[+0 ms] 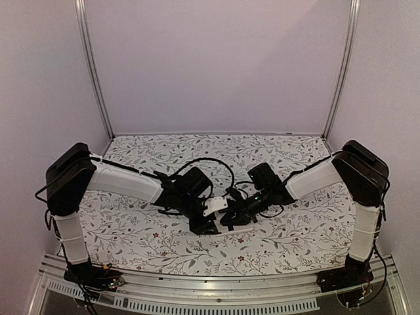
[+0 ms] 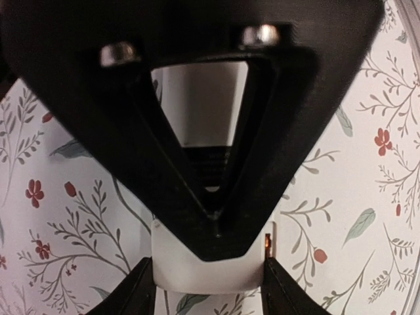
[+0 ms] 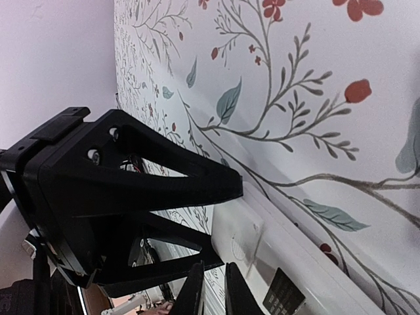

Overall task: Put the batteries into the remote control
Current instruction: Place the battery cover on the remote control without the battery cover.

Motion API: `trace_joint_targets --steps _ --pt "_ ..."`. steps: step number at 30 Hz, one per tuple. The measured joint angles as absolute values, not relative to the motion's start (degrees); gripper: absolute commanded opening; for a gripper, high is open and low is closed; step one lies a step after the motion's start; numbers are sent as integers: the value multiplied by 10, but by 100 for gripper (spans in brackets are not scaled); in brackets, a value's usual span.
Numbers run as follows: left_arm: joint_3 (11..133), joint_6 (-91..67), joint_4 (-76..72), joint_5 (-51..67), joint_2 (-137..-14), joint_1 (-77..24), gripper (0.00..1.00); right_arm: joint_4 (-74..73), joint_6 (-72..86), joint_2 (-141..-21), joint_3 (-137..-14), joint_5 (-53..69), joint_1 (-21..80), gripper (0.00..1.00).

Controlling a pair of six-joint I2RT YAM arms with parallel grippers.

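Observation:
The remote control [image 2: 203, 274] lies white back up on the flowered cloth. My left gripper [image 2: 207, 289] is shut on its near end, one finger on each long side. In the top view the remote [image 1: 225, 230] shows as a white strip under both grippers at the table's middle. My right gripper [image 3: 216, 292] has its fingers almost together, with nothing seen between them, and its tip is over the remote [image 3: 298, 252] just past my left fingers. A dark rectangle [image 3: 282, 296] shows on the remote's back. No whole battery shows. An orange-red sliver [image 2: 268, 244] shows at the remote's right edge; I cannot tell what it is.
The flowered cloth [image 1: 131, 230] covers the table. Pale walls and metal posts [image 1: 95, 79] close it in at the back and sides. A metal rail [image 1: 216, 289] runs along the near edge by the arm bases. Both arms [image 1: 125, 180] reach inward and crowd the middle.

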State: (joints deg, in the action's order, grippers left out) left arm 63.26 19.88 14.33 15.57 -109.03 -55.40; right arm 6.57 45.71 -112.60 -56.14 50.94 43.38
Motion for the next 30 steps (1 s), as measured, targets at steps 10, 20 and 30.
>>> trace_joint_targets --steps 10,20,30 --pt "637 199 147 153 -1093 -555 55 65 459 -1130 -562 506 438 14" --pt "637 199 151 153 -1092 -555 56 65 461 -1130 -562 506 439 16" --pt "637 199 175 142 -1074 -555 56 65 463 -1130 -565 507 445 16"
